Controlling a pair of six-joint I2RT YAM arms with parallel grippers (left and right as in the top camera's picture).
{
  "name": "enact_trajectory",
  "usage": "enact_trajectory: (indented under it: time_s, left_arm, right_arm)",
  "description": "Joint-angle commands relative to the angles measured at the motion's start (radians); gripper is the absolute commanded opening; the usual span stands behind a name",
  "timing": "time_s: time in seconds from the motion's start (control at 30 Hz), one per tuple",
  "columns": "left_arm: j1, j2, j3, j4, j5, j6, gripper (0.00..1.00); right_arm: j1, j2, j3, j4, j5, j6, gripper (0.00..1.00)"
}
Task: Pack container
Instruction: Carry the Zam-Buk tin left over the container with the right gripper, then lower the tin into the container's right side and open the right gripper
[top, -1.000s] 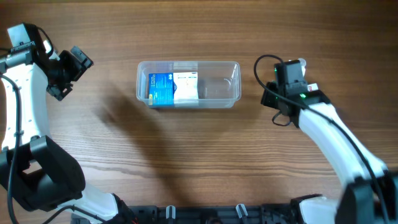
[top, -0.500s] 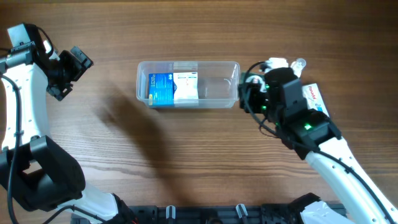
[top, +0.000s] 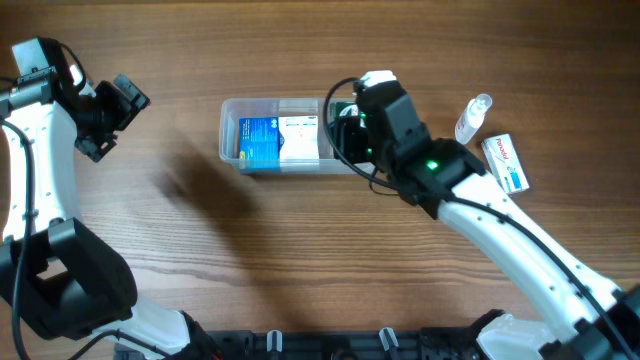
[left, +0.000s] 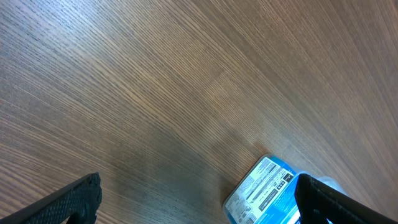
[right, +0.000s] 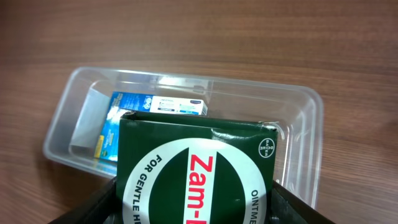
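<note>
The clear plastic container (top: 228, 131) lies at the table's upper middle. A blue box (top: 260, 141) and a white box (top: 299, 139) lie in its left half. My right gripper (top: 347, 127) is over the container's right half, shut on a dark green "Zam" ointment box (right: 198, 169). The right wrist view shows this box above the container (right: 306, 127), with the blue box (right: 117, 124) behind it. My left gripper (top: 122, 104) is open and empty at the far left, well apart from the container. Its wrist view (left: 199, 208) shows the blue box (left: 264, 190) at the lower right.
A small clear bottle (top: 473, 117) and a white box with red and blue print (top: 506, 162) lie to the right of the container. Bare wooden table surrounds them.
My right arm has swung left from beside the container's right end to over its right half, carrying the green box. The bottle and printed box are uncovered. The left arm has not moved.
</note>
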Motion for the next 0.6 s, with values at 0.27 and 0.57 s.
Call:
enact_trajectory:
  time_s: [0.27,0.57]
  left_arm:
    - [0.003,-0.015,0.016,0.003,-0.006,-0.013,1.00]
    - [0.003,-0.015,0.016,0.003,-0.006,-0.013,1.00]
  right_arm:
    - [0.017,0.182,0.130,-0.017,0.088,-0.025,0.59]
    - [0.016,0.262,0.129,-0.029,0.099,-0.130,0.63]
